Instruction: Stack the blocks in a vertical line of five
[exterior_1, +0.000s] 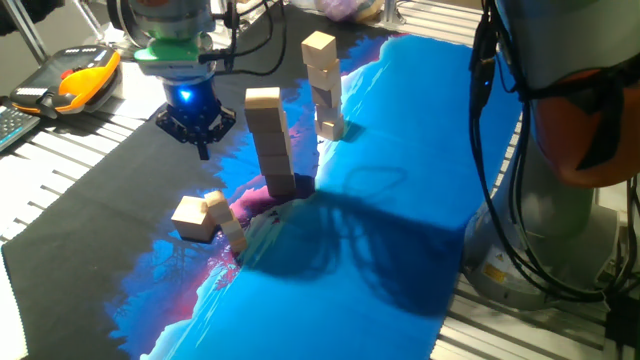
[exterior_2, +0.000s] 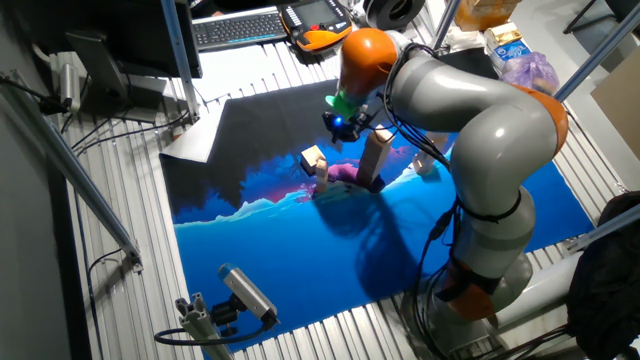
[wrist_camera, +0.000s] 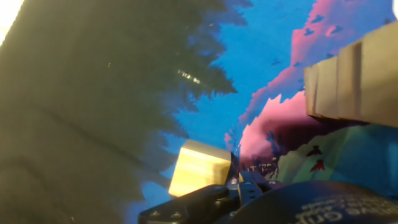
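Tan wooden cubes lie loose at lower left (exterior_1: 197, 216), below the gripper (exterior_1: 197, 127) that hovers empty, its finger spacing unclear, so it should descend squarely over one cube, then carry it rightward to the taller central stack (exterior_1: 270, 140), leaving the shorter rear stack (exterior_1: 323, 85) undisturbed.

Grey rounded arm (exterior_2: 480, 110) with orange joint bands, black cables, green ring, blue-lit black claw (exterior_1: 197, 128).

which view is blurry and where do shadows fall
Hand view: the stack at the right edge is soft and out of focus, the loose block sharper. One fixed view: the arm's dark shadow crosses the blue mat. The other fixed view: unevenly lit, sharp.
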